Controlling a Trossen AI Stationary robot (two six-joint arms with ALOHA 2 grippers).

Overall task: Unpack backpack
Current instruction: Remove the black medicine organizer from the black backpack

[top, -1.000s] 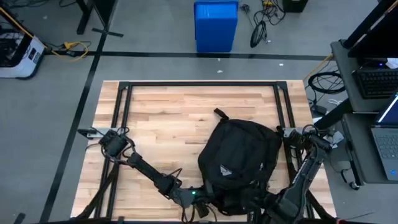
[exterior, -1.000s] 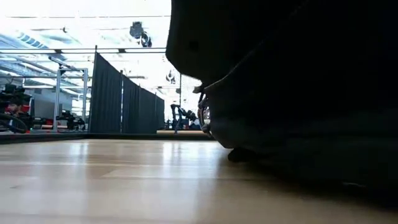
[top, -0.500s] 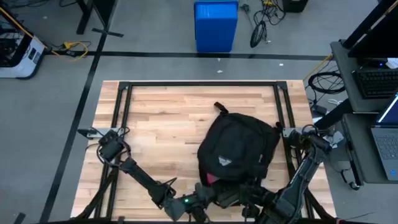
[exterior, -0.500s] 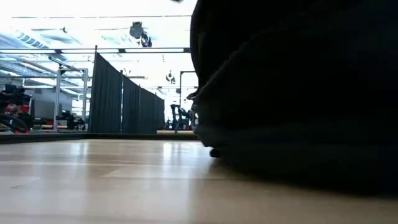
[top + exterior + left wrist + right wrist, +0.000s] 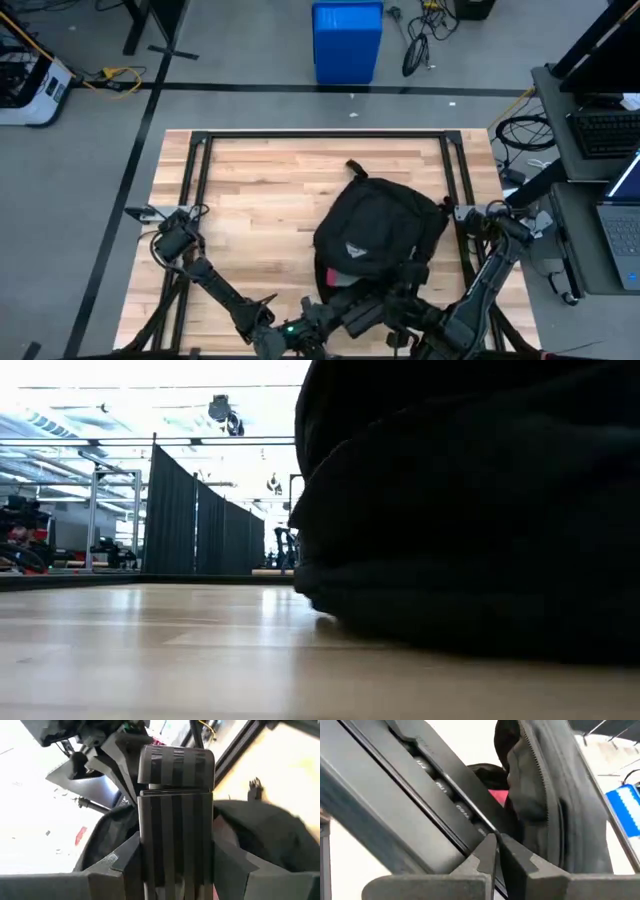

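Lay on the tabletop (image 5: 260,190): backpack (image 5: 375,228), pink showing at its near edge; both grippers below it, jaws' state untellable.

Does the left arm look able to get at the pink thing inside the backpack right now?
Probably not: the left gripper is at the backpack opening, where the pink thing shows, but with a black striped thing between them.

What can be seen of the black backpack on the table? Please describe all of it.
The backpack is large, rounded and made of black fabric, with a small white triangular logo patch on its front. It lies on the right half of the wooden table, a strap end sticking out at its far side. Its near end looks open, with something pink or red showing inside. Both grippers work at that near end, close to the opening; the zipper edge shows in the right wrist view.
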